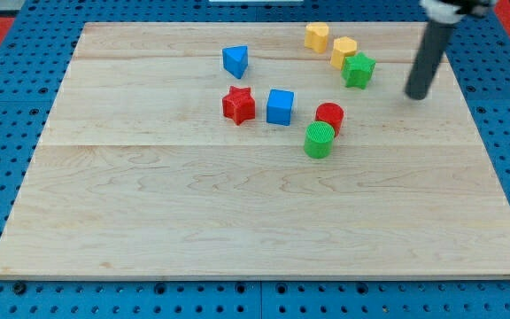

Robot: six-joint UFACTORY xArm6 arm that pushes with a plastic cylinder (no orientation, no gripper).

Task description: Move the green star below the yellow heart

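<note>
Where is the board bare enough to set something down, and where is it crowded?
Bare: everything below the green cylinder, and the view's left, beyond the red star and blue triangle. Crowded: upper right, where the green star touches a yellow block, my tip just right of it.

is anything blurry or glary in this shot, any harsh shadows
Camera view: my tip and its rod look slightly soft, likely motion blur; the green star and yellow heart are sharp; lighting is even, shadows faint, no glare on the wooden board.
</note>
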